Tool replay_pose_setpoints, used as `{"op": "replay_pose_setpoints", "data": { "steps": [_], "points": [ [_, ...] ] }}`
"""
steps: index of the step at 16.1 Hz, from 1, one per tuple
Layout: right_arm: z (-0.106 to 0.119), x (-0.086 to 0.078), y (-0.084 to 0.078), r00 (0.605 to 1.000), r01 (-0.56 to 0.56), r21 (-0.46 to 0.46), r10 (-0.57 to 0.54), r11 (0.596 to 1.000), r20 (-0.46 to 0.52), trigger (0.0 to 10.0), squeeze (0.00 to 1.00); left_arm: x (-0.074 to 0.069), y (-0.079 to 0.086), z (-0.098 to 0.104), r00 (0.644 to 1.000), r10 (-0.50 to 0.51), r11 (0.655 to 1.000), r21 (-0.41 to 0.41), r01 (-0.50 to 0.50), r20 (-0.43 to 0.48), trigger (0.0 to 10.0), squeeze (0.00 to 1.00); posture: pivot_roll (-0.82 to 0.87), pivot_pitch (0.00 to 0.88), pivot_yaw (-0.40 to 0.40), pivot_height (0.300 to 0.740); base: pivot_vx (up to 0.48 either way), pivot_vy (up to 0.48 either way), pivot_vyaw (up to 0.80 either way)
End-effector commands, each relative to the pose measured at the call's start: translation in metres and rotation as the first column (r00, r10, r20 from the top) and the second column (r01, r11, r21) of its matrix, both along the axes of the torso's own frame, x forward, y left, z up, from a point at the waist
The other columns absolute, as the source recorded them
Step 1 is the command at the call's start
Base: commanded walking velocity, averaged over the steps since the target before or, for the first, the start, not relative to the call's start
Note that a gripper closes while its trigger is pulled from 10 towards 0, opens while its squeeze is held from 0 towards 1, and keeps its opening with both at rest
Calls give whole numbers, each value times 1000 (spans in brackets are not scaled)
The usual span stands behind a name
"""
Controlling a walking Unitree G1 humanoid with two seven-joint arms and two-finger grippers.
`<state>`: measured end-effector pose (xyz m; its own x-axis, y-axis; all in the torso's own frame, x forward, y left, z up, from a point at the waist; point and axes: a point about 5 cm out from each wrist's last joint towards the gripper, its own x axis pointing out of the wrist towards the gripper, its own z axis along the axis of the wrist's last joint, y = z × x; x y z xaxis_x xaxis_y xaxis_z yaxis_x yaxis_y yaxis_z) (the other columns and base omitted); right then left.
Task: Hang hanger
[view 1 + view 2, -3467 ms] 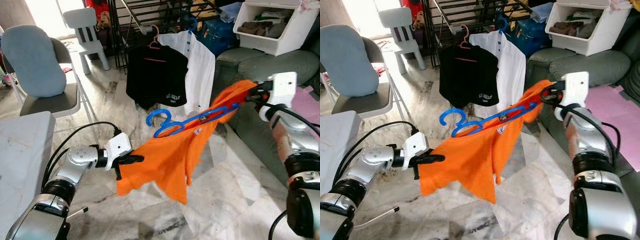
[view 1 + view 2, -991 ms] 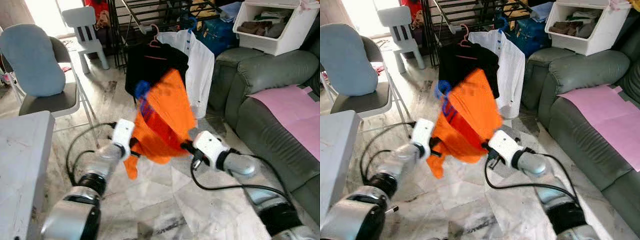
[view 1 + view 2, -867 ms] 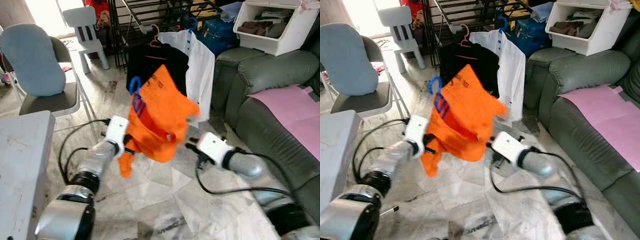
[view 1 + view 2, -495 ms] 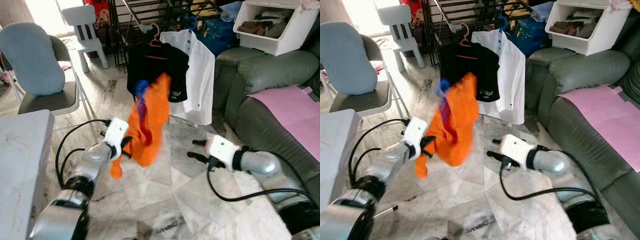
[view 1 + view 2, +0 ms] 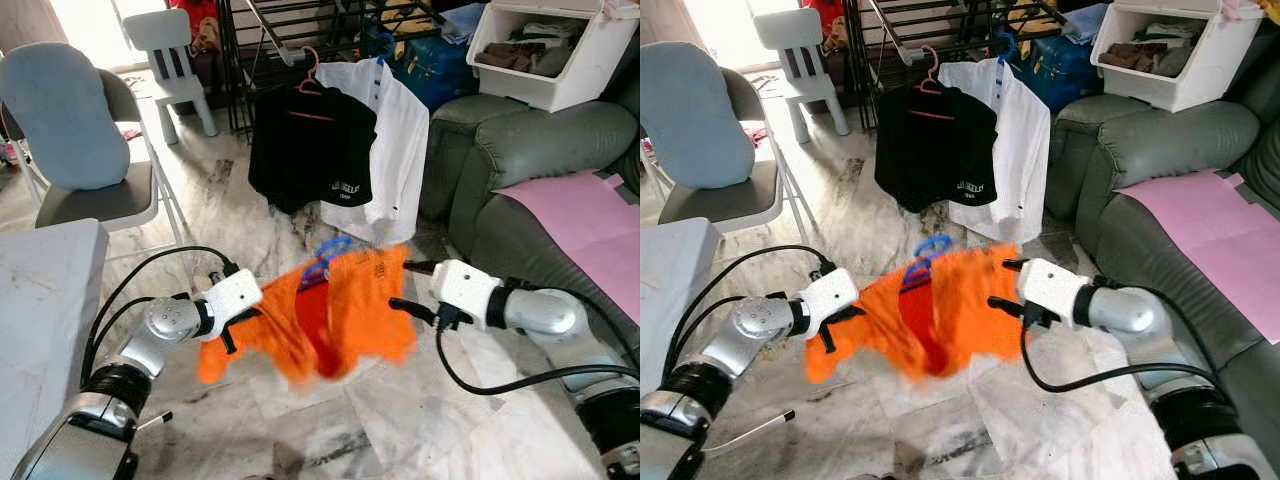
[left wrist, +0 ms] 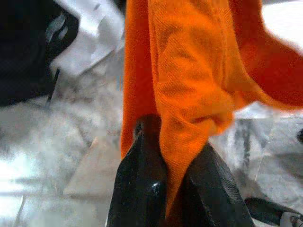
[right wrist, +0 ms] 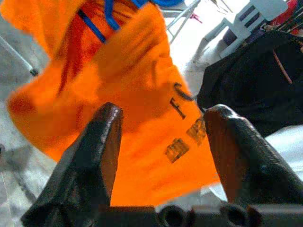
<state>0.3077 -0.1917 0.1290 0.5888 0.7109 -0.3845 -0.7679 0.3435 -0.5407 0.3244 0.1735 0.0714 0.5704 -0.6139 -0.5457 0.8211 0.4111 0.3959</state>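
An orange shirt (image 5: 345, 315) on a blue hanger (image 5: 328, 252) hangs low over the floor between my two arms, blurred by motion. My left gripper (image 5: 230, 328) is shut on the shirt's left edge; in the left wrist view the orange cloth (image 6: 184, 94) is pinched between the black fingers (image 6: 142, 175). My right gripper (image 5: 412, 288) stands open just right of the shirt, with the cloth (image 7: 142, 118) in front of its spread fingers (image 7: 102, 142) and apart from them. Behind, a black drying rack (image 5: 300, 30) carries a black shirt (image 5: 310, 140) and a white shirt (image 5: 400, 140).
A green sofa (image 5: 530, 140) with a pink sheet (image 5: 590, 205) runs along the right, with a white bin (image 5: 550, 50) of clothes on it. A folding chair with a blue cushion (image 5: 70, 120) and a white table edge (image 5: 40, 300) stand at the left.
The shirt, held upright by my left gripper half a second ago, has swung down and spread toward the right gripper. The right gripper stays open and is close to the cloth.
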Motion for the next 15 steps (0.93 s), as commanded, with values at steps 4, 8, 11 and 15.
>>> {"op": "replay_pose_setpoints", "data": {
  "steps": [4,8,11,15],
  "points": [
    [0,1,-12,1000,-6,-61,6,998,-7,10000,1000,-8,-19,5,984,-171,985,-30,173,56,0,0,-186,0,26,740,0,0,0],
    [3,3,-11,999,-43,-62,41,997,-23,10000,1000,-12,-27,8,968,-229,970,-53,236,105,0,0,-182,0,25,740,0,0,0],
    [0,3,-14,997,-54,-92,49,994,-52,10000,1000,-12,-32,15,954,-252,961,-77,266,160,0,0,-180,0,23,740,0,0,0],
    [-9,-3,-11,990,-95,-100,84,990,-109,10000,451,-11,-43,23,930,-301,941,-96,326,211,0,0,-179,0,23,740,0,0,0]
  ]
}}
